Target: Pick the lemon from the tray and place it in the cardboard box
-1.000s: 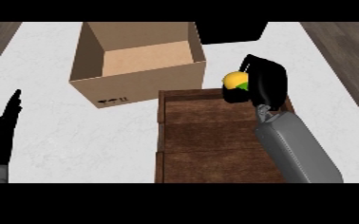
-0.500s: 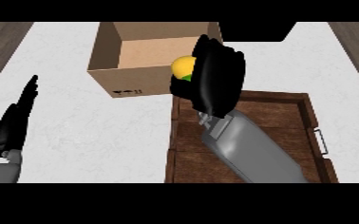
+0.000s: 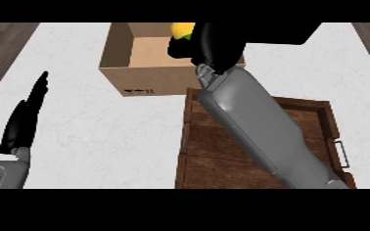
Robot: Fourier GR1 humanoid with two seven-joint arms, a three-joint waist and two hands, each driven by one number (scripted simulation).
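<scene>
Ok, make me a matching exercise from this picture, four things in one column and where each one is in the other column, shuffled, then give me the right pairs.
Things:
1. lemon
2. cardboard box
3. tray
4. left robot hand

Places:
A. on the counter, under the right forearm
B. resting open at the view's left edge
C. held in the right robot hand over the box's opening
D. on the counter, just beyond the tray

Pairs: 1-C, 2-D, 3-A, 4-B
</scene>
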